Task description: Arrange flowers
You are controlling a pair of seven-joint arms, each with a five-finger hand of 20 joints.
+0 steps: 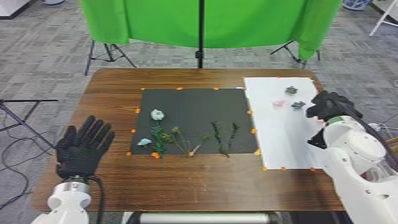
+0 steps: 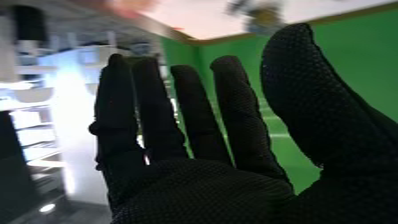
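The right hand (image 1: 333, 104), released with fingers straight, should ease toward its nine o'clock and pinch the dark flower (image 1: 298, 105) low, sparing the pink flower (image 1: 279, 103) beside it. Green stems (image 1: 234, 134) lie on the black mat (image 1: 187, 112); the relaxed left hand (image 1: 80, 152) is at the mat's eight o'clock.

- Here's the head view, looking forward and down from above, taking in the brown table (image 1: 200, 185) from well back!
- The right wrist view is peering very closely along the right hand (image 1: 333, 104), facing outward at a tilt.
- Both are catching that hand, green cloth (image 1: 151, 20) and white sheet (image 1: 284, 130)!
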